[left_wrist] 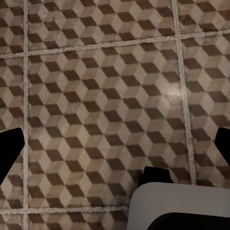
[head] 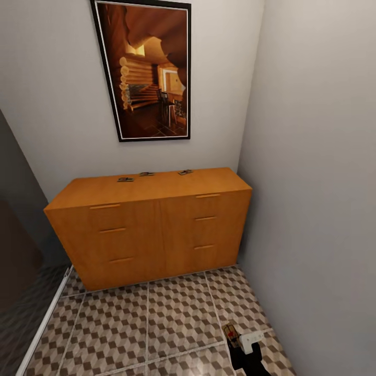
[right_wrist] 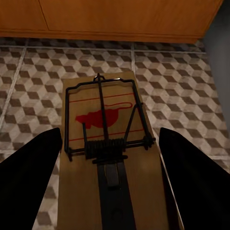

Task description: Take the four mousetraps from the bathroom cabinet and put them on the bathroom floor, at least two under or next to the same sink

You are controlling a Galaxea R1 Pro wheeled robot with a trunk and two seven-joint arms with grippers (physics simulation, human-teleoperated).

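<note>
Three mousetraps (head: 125,179) (head: 147,174) (head: 185,172) lie in a row on the flat top of the orange-brown cabinet (head: 151,230), near its back edge. A fourth mousetrap (right_wrist: 108,120), a wooden board with dark wire and a red mouse print, sits between my right gripper's black fingers (right_wrist: 28,182). In the head view that mousetrap (head: 230,332) is at the tip of my right gripper (head: 241,342), low over the cube-patterned bathroom floor (head: 156,324) in front of the cabinet's right end. My left gripper (left_wrist: 115,143) hangs open over bare floor tiles (left_wrist: 96,72). The sink is out of view.
A grey wall (head: 313,183) runs close along the right, meeting the cabinet's right end. A framed picture (head: 149,68) hangs above the cabinet. At the left, a white strip (head: 47,318) separates the tiles from a darker floor (head: 21,313). A white rounded part (left_wrist: 182,206) is near the left wrist.
</note>
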